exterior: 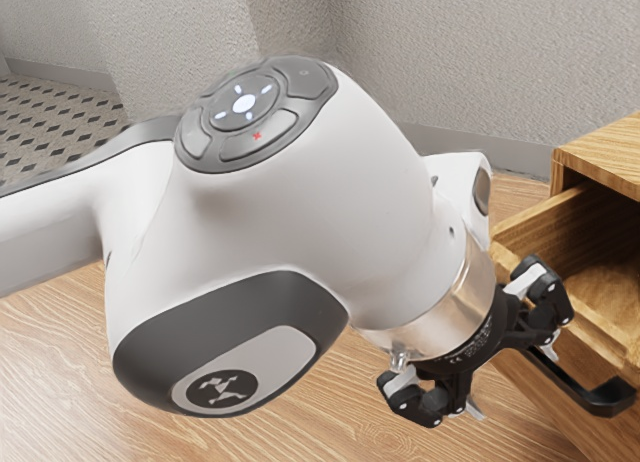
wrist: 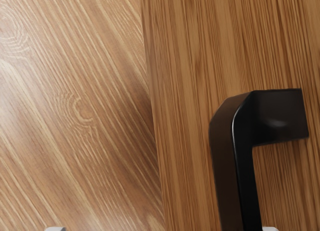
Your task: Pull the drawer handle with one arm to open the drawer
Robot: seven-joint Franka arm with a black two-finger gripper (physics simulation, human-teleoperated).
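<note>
A wooden drawer (exterior: 560, 244) stands partly pulled out of a wooden cabinet (exterior: 602, 158) at the exterior view's right. Its black bar handle (exterior: 596, 390) sticks out from the drawer front. My gripper (exterior: 515, 387) sits right at the far end of that handle, and the fingers look spread wide, so it is open. In the wrist view the drawer front (wrist: 225, 41) lies directly under my hand. The handle (wrist: 240, 156) bends across it close below the hand. My arm's white body hides little of the drawer front in the exterior view.
A wood-plank floor (exterior: 90, 382) lies below and to the exterior view's left, and it shows beside the drawer front as floor (wrist: 70, 116) in the wrist view. Grey textured walls (exterior: 480, 52) rise behind the cabinet.
</note>
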